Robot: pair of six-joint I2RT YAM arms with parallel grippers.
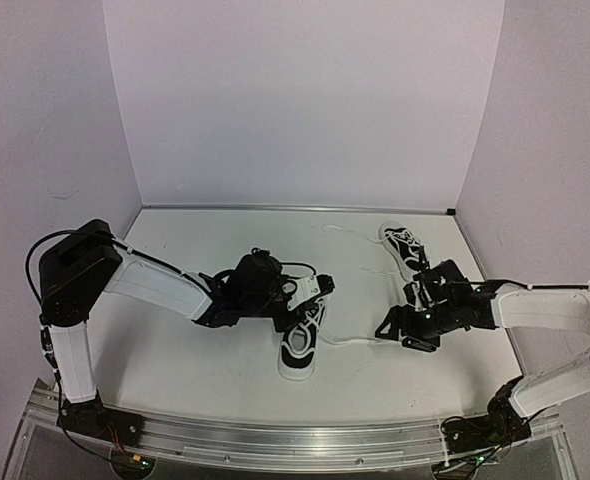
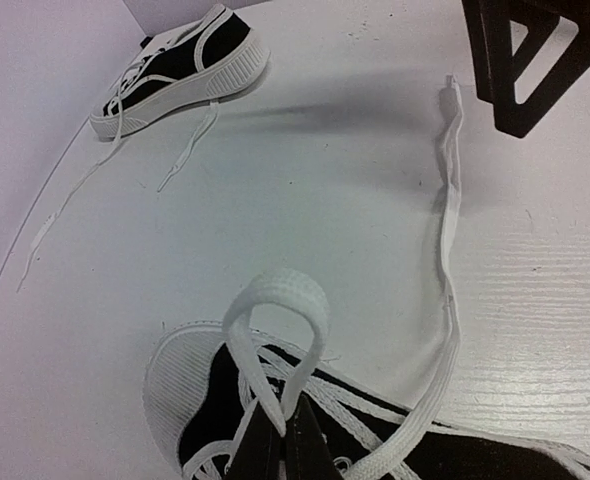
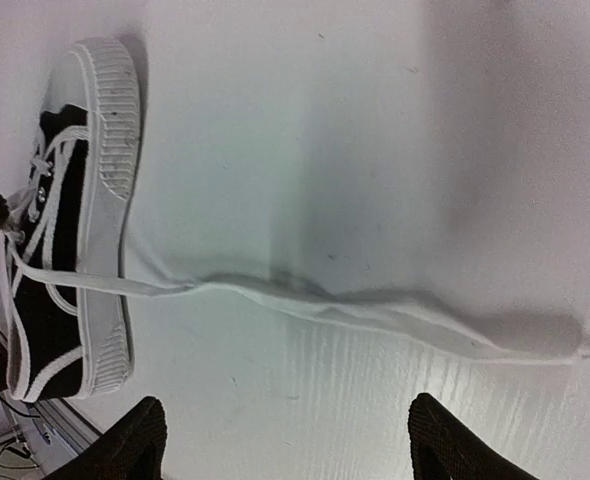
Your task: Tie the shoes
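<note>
My left end effector (image 2: 281, 440) pinches a white lace loop (image 2: 275, 298) on the black sneaker (image 2: 203, 415); the right end effector (image 3: 285, 440) gapes wide. Next, I judge, I grasp the loose lace (image 3: 375, 305).

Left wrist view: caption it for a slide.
Left fingers pinch a lace loop above the near shoe; other shoe beyond.

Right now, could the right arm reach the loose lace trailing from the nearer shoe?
Probably yes. The right end effector hangs open right by that lace, which lies flat on the table, nothing between. The left end effector pinches a loop back at the shoe, out of the way.
</note>
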